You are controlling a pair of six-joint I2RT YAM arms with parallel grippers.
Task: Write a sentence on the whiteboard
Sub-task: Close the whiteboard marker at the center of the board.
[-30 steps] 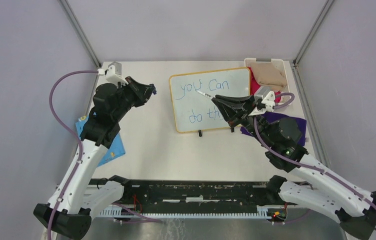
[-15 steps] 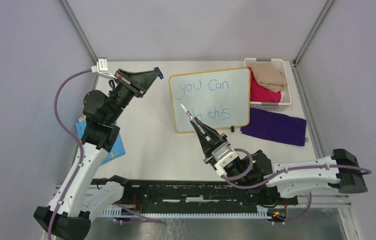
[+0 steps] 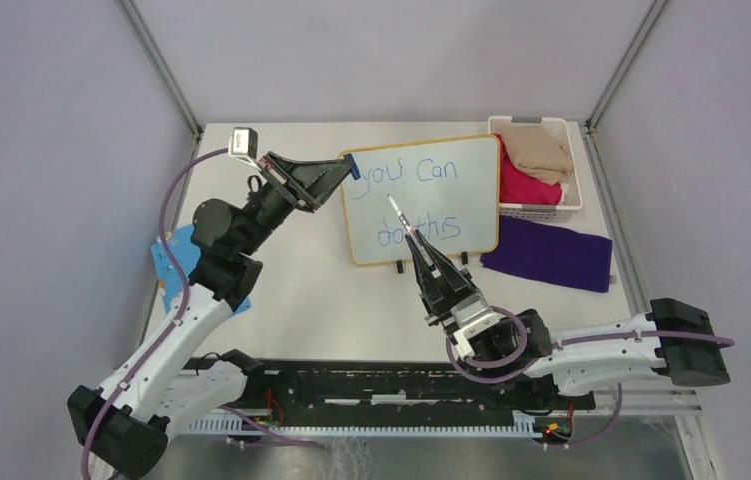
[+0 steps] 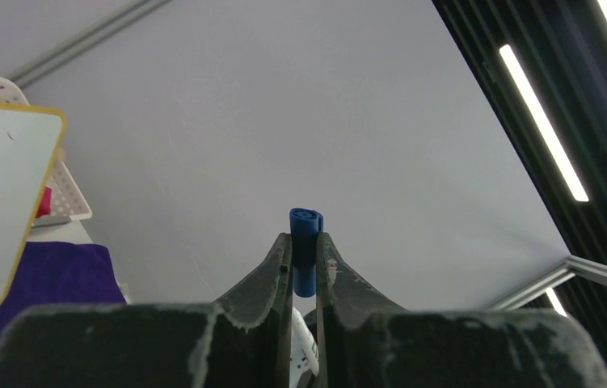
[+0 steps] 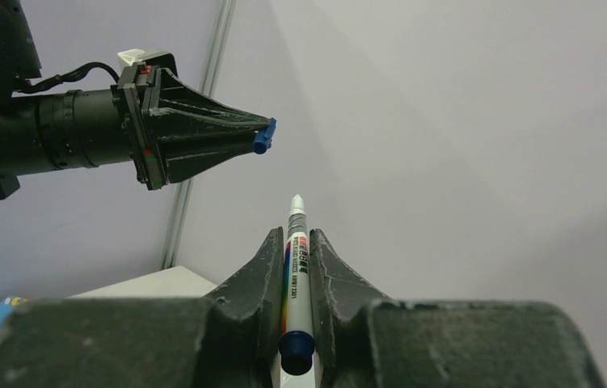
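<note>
1. The whiteboard [image 3: 479,200] sits on the table [image 3: 311,290] at about 1 o'clock from the table's centre. It has a yellow-tan frame, and two black feet show at its 6 o'clock edge.
2. The sentence [image 3: 438,170] is in blue marker in two lines, "you Can" above and "do this" below. The "o" of "do" is partly hidden behind the marker in the top view.
3. The left gripper [image 3: 343,168] is raised at 9 o'clock of the board's far-left corner, pointing to 3 o'clock. Its fingers are pinched almost together on a blue cap [image 4: 305,234], whose end sticks out past the fingertips.
4. The right gripper [image 3: 417,243] is at 6 o'clock of the board's middle, pointing to about 11 o'clock. Its jaws are nearly closed on a marker [image 5: 295,267] with a white barrel, a rainbow label and a dark blue butt end near the wrist.
5. In the top view the marker tip lies over the board between the two written lines. I cannot tell whether it touches. In the right wrist view only the wall and the left gripper lie beyond the tip.
6. A white basket [image 3: 529,121] at 3 o'clock of the board holds tan cloth [image 3: 536,150] and red cloth [image 3: 523,187].
7. A purple cloth [image 3: 551,252] lies flat at 4 o'clock of the board.
8. A blue patterned cloth [image 3: 173,262] lies at the table's 9 o'clock edge, partly under the left arm.
</note>
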